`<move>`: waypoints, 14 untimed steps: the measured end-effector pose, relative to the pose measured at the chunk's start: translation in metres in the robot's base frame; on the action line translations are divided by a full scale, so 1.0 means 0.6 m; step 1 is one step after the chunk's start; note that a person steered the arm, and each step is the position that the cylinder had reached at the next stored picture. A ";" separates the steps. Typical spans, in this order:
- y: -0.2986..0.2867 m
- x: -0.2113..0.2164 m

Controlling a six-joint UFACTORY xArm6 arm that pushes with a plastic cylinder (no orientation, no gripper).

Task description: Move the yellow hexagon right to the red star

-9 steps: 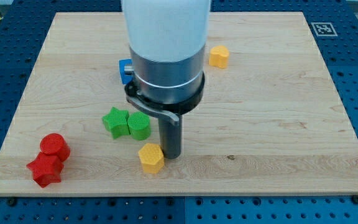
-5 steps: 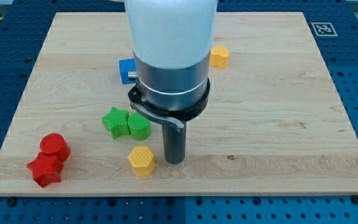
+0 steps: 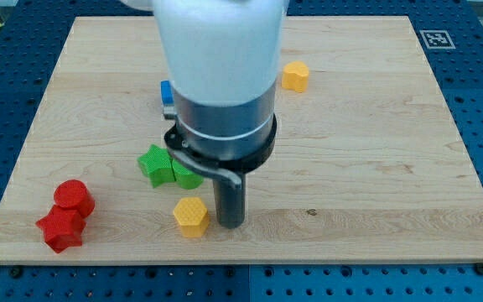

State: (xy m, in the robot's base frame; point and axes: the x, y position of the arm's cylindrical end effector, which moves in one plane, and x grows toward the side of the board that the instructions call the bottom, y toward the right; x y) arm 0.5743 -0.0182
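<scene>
A pale wooden board (image 3: pixel 350 168) lies on a blue perforated bench, and the arm's big white and grey body fills the middle of the view. There is no claw on this rig to spread or pinch, only a straight dark rod, and my tip (image 3: pixel 230 225) is planted on the wood near the view's bottom. Right beside it, to the view's left, sits the yellow hexagon (image 3: pixel 191 216), very close or just touching; the shot cannot settle which. Further off toward the view's left, well apart from my tip, lies the red star (image 3: pixel 59 230) with a red cylinder (image 3: pixel 74 196) touching it just above. Up and left of my tip are a green star (image 3: pixel 155 163) and a second green block (image 3: pixel 186 174), half hidden behind the arm. A blue block (image 3: pixel 166 92) peeks out above that, and a second yellow block (image 3: pixel 295 76) rests toward the view's top right.

Handling, as I judge it: the hexagon looks like a small, light, rigid plastic piece that should slide easily on smooth wood and could spin if struck off-centre. No grasp is possible, so the contact should go square on its flat face nearest my tip, pushing through the centre toward the star, and gently, because the red pair would scatter under a hard shove.
</scene>
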 end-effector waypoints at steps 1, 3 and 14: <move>-0.016 -0.012; 0.000 0.007; -0.091 0.014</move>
State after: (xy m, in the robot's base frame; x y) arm 0.5830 -0.0730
